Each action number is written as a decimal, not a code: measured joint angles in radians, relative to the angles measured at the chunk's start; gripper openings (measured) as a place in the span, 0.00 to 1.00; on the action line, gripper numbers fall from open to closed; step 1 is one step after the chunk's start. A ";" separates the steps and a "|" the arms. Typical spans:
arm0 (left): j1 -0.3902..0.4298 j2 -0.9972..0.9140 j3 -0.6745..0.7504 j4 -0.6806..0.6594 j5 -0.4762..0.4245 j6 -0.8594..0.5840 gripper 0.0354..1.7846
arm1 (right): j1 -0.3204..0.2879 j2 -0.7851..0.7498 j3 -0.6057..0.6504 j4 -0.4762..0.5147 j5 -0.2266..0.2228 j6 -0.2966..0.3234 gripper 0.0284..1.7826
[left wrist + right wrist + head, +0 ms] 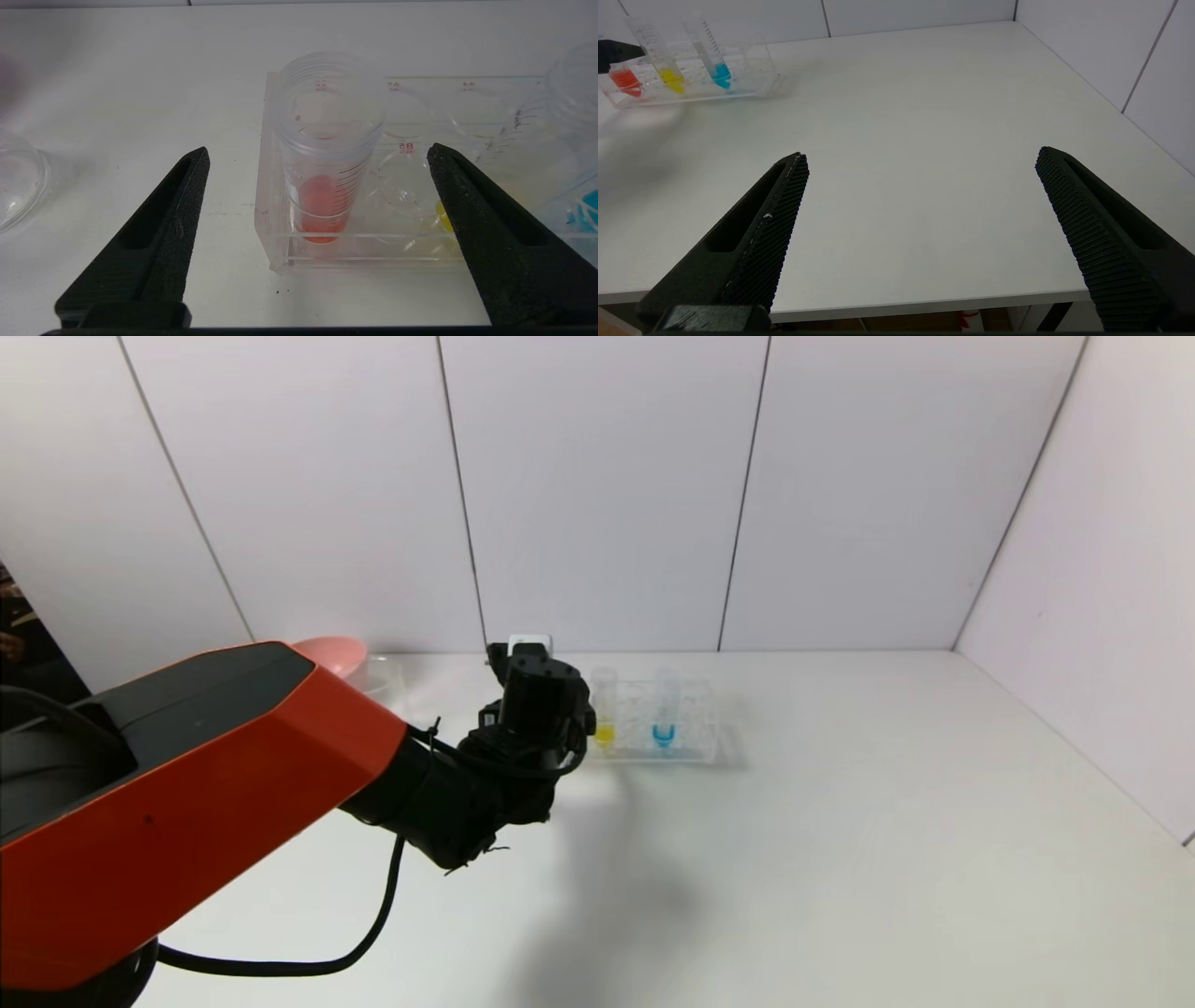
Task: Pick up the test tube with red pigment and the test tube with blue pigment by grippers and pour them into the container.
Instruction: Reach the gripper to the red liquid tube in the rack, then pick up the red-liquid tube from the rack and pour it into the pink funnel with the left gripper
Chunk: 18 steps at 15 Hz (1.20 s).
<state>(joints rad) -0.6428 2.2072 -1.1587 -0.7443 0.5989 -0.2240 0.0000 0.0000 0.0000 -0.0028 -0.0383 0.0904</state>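
The test tube with red pigment (327, 186) stands upright in the end slot of a clear tube rack (373, 247). My left gripper (317, 149) is open just in front of it, one finger to each side, touching nothing. In the head view my left gripper (537, 700) hides this tube. The test tube with blue pigment (664, 714) stands in the same rack, also seen in the right wrist view (720, 74). The container (378, 677), a clear beaker, stands left of the rack and looks empty. My right gripper (922, 154) is open and empty over the table's front edge.
A tube with yellow liquid (604, 714) stands in the rack between the red and blue tubes. A pink bowl (331, 651) sits behind the beaker at the back left. White walls close the table at the back and right.
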 joint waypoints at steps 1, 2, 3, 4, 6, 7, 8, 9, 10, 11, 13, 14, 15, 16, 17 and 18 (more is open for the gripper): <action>0.001 0.002 0.000 0.000 0.000 0.000 0.83 | 0.000 0.000 0.000 0.000 0.000 0.000 1.00; 0.001 0.003 0.000 0.000 0.000 0.000 0.76 | 0.000 0.000 0.000 0.000 0.000 0.000 1.00; 0.000 0.003 -0.001 0.001 0.000 0.000 0.67 | 0.000 0.000 0.000 0.000 0.000 0.000 1.00; 0.000 0.003 -0.001 0.000 -0.001 -0.001 0.56 | 0.000 0.000 0.000 0.000 0.000 0.000 1.00; 0.001 0.003 0.000 0.000 -0.003 -0.001 0.44 | 0.000 0.000 0.000 0.000 0.000 0.000 1.00; 0.000 0.002 0.000 0.000 -0.003 -0.001 0.43 | 0.000 0.000 0.000 0.000 0.000 0.000 1.00; -0.001 0.002 0.000 0.001 -0.002 -0.001 0.44 | 0.000 0.000 0.000 0.000 0.000 0.000 1.00; -0.001 0.001 0.000 0.000 -0.001 -0.001 0.44 | 0.000 0.000 0.000 0.000 0.000 0.000 1.00; -0.001 0.000 0.000 0.001 -0.001 -0.001 0.44 | 0.000 0.000 0.000 0.000 0.000 0.000 1.00; -0.002 -0.004 0.000 0.003 0.000 0.001 0.44 | 0.000 0.000 0.000 0.000 0.000 0.000 1.00; -0.005 -0.028 -0.008 0.020 0.000 0.016 0.44 | 0.000 0.000 0.000 0.000 0.000 0.000 1.00; -0.007 -0.045 -0.022 0.013 0.008 0.040 0.40 | 0.000 0.000 0.000 0.000 0.000 0.000 1.00; -0.007 -0.068 -0.035 0.001 0.007 0.072 0.20 | 0.000 0.000 0.000 0.000 0.000 0.000 1.00; -0.012 -0.087 -0.040 0.012 0.006 0.106 0.20 | 0.000 0.000 0.000 0.000 0.000 0.000 1.00; -0.011 -0.101 -0.053 0.014 0.004 0.123 0.20 | 0.000 0.000 0.000 0.001 0.000 0.000 1.00; -0.012 -0.110 -0.061 0.011 0.003 0.126 0.20 | 0.000 0.000 0.000 0.000 0.000 0.000 1.00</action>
<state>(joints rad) -0.6551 2.0970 -1.2196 -0.7336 0.6023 -0.0981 0.0000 0.0000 0.0000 -0.0028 -0.0383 0.0904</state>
